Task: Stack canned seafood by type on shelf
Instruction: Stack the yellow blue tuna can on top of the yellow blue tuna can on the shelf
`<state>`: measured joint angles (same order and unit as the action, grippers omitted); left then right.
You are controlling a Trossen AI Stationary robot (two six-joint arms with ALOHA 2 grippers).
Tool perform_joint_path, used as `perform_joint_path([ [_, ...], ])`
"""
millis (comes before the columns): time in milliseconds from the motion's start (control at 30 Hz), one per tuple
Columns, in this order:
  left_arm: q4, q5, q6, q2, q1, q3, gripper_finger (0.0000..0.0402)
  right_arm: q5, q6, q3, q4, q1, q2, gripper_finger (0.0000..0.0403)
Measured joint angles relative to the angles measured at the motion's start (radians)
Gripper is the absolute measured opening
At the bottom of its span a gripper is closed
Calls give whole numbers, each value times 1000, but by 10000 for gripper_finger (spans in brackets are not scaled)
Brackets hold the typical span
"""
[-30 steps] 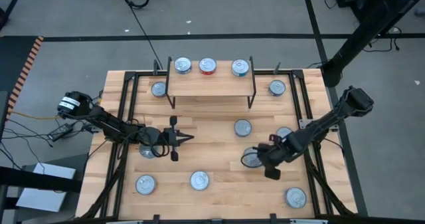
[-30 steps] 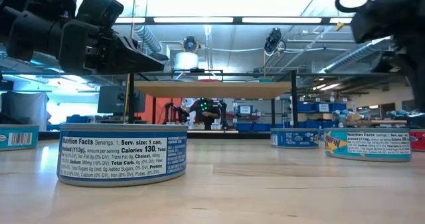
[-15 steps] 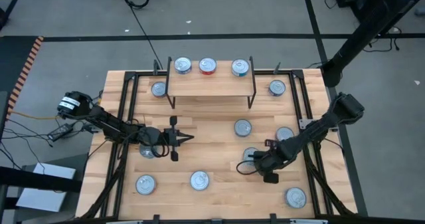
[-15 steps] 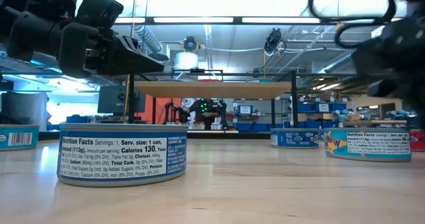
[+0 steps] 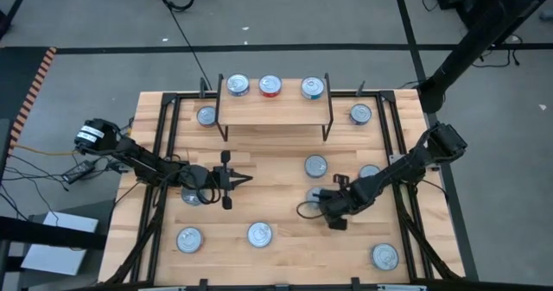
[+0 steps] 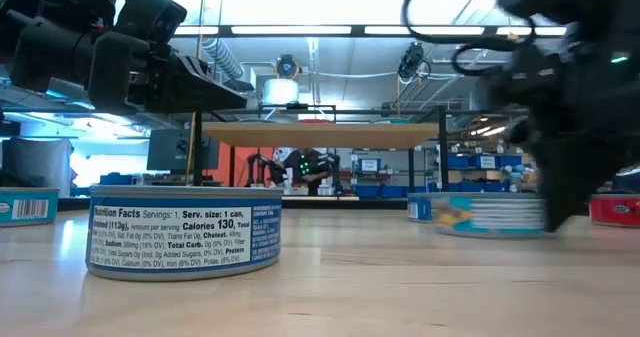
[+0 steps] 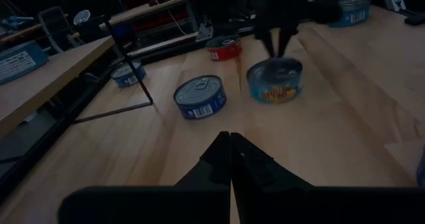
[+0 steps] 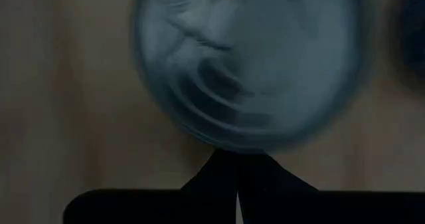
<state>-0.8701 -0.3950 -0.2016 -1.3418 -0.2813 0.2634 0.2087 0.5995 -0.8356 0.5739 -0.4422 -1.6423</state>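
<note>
My right gripper [image 5: 323,206] is shut and points steeply down at a teal-labelled tin [image 5: 313,195] on the table right of centre. The same tin appears blurred in the low view [image 6: 490,215]. In the left wrist view the shut fingers [image 7: 273,46] stand at that tin's [image 7: 275,82] far rim. My left gripper [image 5: 247,180] is shut, nearly level, and hovers left of centre, touching nothing. The shelf [image 5: 275,107] at the far edge carries a blue [image 5: 237,85], a red [image 5: 270,85] and a teal tin [image 5: 312,87] on its plank. My right gripper touches the teal tin with its shut fingertips [image 8: 236,159] at the top rim [image 8: 234,144] on the tin's right-hand side. The fingers come from above, slanting in from the table's right. The tin stands upright on the table.
More tins stand loose on the table: near the shelf's legs [image 5: 206,116] [image 5: 360,114], at centre right [image 5: 315,165] [image 5: 370,173], along the near edge [image 5: 189,238] [image 5: 259,233] [image 5: 384,256], and under my left arm [image 5: 192,195]. A blue tin [image 6: 185,229] fills the low view's foreground.
My right gripper has come down and gone toward the table's left, tipping steeper. The teal tin has slid along the table toward the left, still upright.
</note>
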Motion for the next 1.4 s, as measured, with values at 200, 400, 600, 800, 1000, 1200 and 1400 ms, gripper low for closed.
perform_joint_path([
  [200, 1, 1, 1, 0, 0, 0, 5, -37, -49, -33, -27, 44, 5, 5],
  [400, 2, 3, 11, 0, 0, 0, 5, -36, -126, -63, -135, 109, 6, 5],
  [600, 3, 5, 30, 0, 0, 0, 5, -38, -186, -63, -156, 166, 6, 5],
  [800, 2, 7, 46, 0, 0, 0, 5, -40, -264, -63, -269, 212, 6, 5],
  [1000, 129, -11, 86, -11, 27, 67, 3, -98, -315, -78, -310, 240, 7, 9],
  [1200, 166, -6, 84, -133, 75, 177, 2, -93, -279, -178, -34, 211, 8, 12],
  [1400, 86, -5, 55, -280, 149, 219, 1, -50, -185, -166, 87, 194, 8, 7],
])
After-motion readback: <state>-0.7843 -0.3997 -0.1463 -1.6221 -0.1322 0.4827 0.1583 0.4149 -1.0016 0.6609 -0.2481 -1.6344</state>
